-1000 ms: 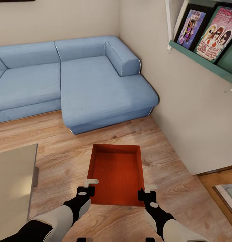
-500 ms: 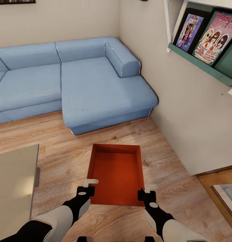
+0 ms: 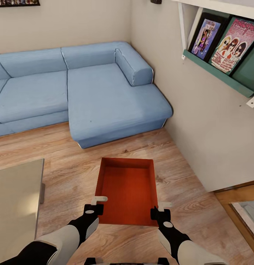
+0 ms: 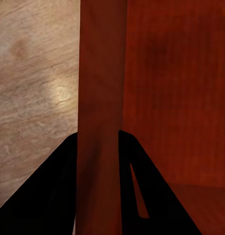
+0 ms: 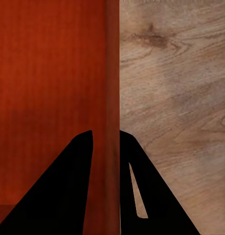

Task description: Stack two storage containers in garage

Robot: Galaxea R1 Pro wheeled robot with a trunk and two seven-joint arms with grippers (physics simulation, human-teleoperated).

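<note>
Your view has tipped up a touch since a sec ago: sofa (image 3: 86, 92) and shelf (image 3: 219, 70) sit a bit lower in the head view and the table (image 3: 14, 206) has slid a little, but box (image 3: 127, 191) and both grippers keep the same spot in frame, so the camera moved, not the things. Around you: blue corner sofa straight ahead against the pale walls, well beyond the box's far end; grey table top on your left, apart from the left arm; wall w/ a green shelf of framed pics on your right, near the box's right side; a doorway gap w/ darker floor at lower right. Nothing lies btwn box and sofa on the wood floor (image 3: 68, 165). Box is open-topped, red-orange, long axis pointing away from you, centred btwn your arms over the planks. L gripper (image 3: 94, 204) pinches the near left wall: in the left wrist view its fingers (image 4: 54, 196) sit one each side of that wall. R gripper (image 3: 160, 209) does the same on the near right wall, outer finger against the wall, a gap between the inner finger and the wall.
</note>
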